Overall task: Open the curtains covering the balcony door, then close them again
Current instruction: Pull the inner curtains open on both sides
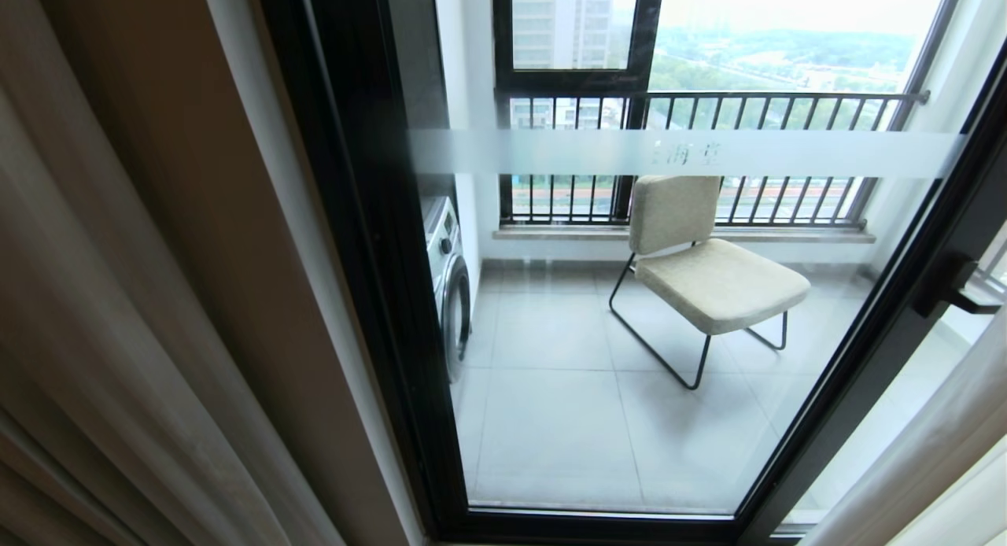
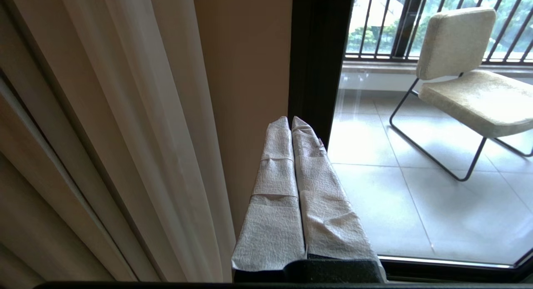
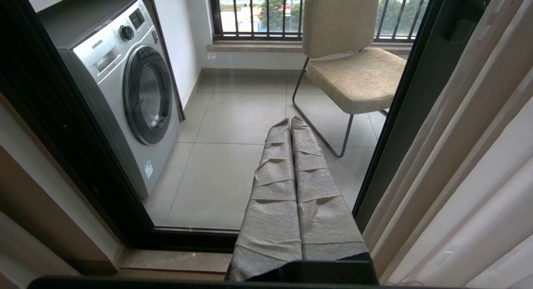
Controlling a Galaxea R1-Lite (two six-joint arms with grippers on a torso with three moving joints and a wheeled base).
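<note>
Curtains (image 1: 118, 310) bunched left and right of exposed balcony door (image 1: 629, 333); left gripper (image 2: 290, 121) and right gripper (image 3: 290, 122) fingers pressed together, empty.

Nothing actually reading clearly here, not even the small brand name on the front panel of the washing machine (image 3: 125, 85). The frosted band (image 1: 684, 153) across the balcony door (image 1: 378, 239) is showing a few small characters, but they're too faint to read.

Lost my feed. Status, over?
Left gripper and right gripper shut, empty. Curtains drawn aside, balcony door uncovered. Nothing in the way.
</note>
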